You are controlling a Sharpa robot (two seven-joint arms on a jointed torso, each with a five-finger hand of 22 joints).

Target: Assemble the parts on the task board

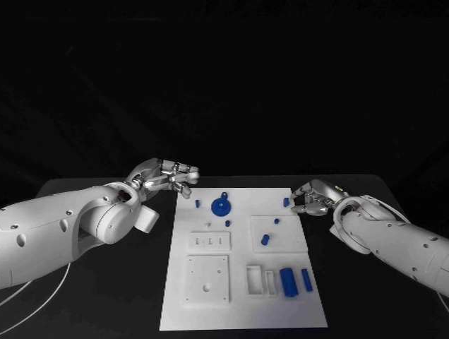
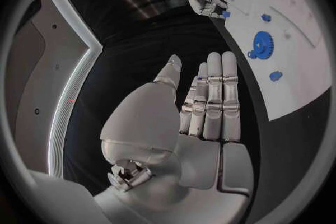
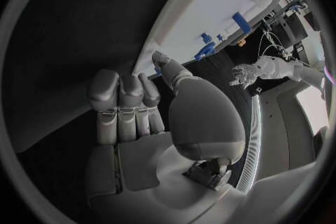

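A white task board [image 1: 241, 296] lies in the lower middle of the head view on a black table [image 1: 102, 289], running from the centre down toward the bottom edge. Near its lower right, a white open tray [image 1: 255, 280] is moulded into the board; whether anything sits in it cannot be told. Just right of it lie two blue bars [image 1: 288, 282] side by side. In the board's upper part sits one blue gear [image 1: 220, 206], with about six small blue pieces [image 1: 265, 239] scattered around it.

The left hand [image 1: 169, 178] hovers at the board's upper left corner, just left of the gear. In the left wrist view its fingers [image 2: 213, 101] are straight and pressed together, thumb apart, holding nothing.

The right hand [image 1: 311, 199] sits at the board's upper right edge, fingers curled, with a small blue peg [image 1: 286, 202] at its fingertips. The left wrist view shows those fingertips touching that peg [image 2: 225, 13], though a firm pinch cannot be confirmed.
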